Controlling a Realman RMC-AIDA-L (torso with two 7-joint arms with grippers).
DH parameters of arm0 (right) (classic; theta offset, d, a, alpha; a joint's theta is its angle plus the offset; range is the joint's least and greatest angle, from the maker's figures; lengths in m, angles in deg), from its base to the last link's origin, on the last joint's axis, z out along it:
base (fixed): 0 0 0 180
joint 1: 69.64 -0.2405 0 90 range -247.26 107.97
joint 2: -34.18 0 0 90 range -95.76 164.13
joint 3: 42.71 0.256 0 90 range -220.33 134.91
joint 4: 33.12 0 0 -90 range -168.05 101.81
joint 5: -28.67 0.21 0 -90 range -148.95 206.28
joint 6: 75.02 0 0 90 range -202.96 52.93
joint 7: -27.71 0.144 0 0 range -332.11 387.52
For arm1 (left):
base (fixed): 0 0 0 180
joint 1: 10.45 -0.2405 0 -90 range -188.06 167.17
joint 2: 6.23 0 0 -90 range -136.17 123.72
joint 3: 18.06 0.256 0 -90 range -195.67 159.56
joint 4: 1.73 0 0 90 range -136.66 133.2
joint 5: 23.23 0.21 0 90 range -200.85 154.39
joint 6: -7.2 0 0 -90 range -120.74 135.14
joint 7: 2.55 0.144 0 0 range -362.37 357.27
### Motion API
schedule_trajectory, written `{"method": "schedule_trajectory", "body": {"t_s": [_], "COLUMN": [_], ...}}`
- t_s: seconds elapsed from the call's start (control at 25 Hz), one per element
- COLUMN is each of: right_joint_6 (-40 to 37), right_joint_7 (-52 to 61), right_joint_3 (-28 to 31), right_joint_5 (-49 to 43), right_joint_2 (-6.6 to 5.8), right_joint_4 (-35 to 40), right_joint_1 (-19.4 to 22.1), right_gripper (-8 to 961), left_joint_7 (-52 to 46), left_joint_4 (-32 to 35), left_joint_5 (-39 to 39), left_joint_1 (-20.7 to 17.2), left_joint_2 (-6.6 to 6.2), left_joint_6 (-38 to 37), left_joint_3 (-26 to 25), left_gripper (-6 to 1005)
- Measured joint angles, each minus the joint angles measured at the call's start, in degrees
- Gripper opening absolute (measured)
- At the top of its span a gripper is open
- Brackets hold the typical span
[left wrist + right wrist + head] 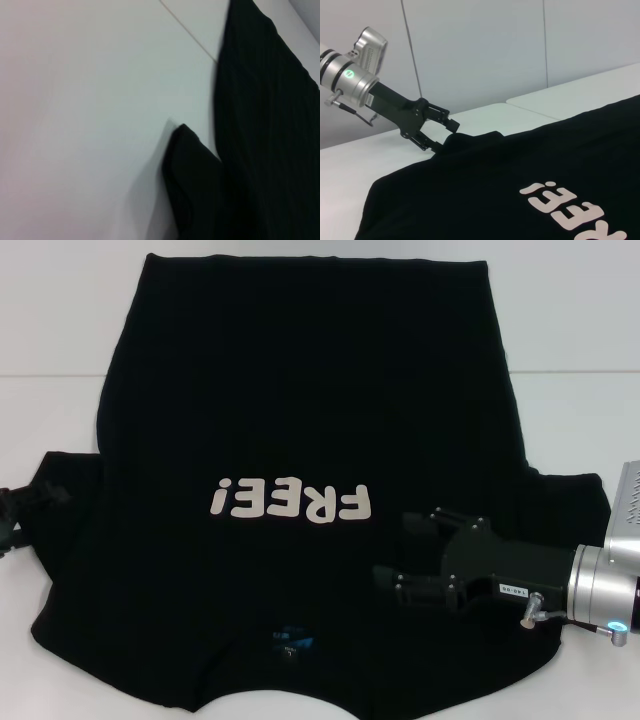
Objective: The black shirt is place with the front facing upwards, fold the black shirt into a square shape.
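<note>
- The black shirt (300, 420) lies spread flat on the white bench (580, 420), front up. Its off-white "FREE!" lettering (291, 502) reads upside down in the head view, and the small blue neck label (292, 642) sits at the collar on the shirt's near edge.
- The right hand (398, 550) hovers low over the shirt's right shoulder area, just beside the lettering and pointing toward it. Its fingers stand apart, one nearer the lettering and one nearer the collar, with nothing between them.
- The left hand (446, 134) is at the shirt's left sleeve, at the cloth's outer edge. In the right wrist view its fingers are open around a raised fold of that sleeve; the cloth peaks up at the fingertips.
- In the left wrist view the sleeve edge (192, 170) shows against the bench, with the shirt's body running alongside it.
- A seam line (50, 376) crosses the bench behind the shirt.
</note>
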Motion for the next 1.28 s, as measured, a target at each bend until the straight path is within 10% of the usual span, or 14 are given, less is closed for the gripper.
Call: {"method": "schedule_trajectory", "body": {"t_s": [1.28], "right_joint_6": [-0.9], "right_joint_7": [0.0], "right_joint_3": [0.0], "right_joint_5": [0.0], "right_joint_2": [0.00], "right_joint_4": [0.2], "right_joint_1": [0.5], "right_gripper": [914], "left_joint_7": [0.3], "left_joint_4": [1.6], "left_joint_5": [-0.2], "left_joint_1": [1.0], "left_joint_2": [0.10], "left_joint_6": [5.5], "left_joint_3": [5.2], "left_gripper": [941]}}
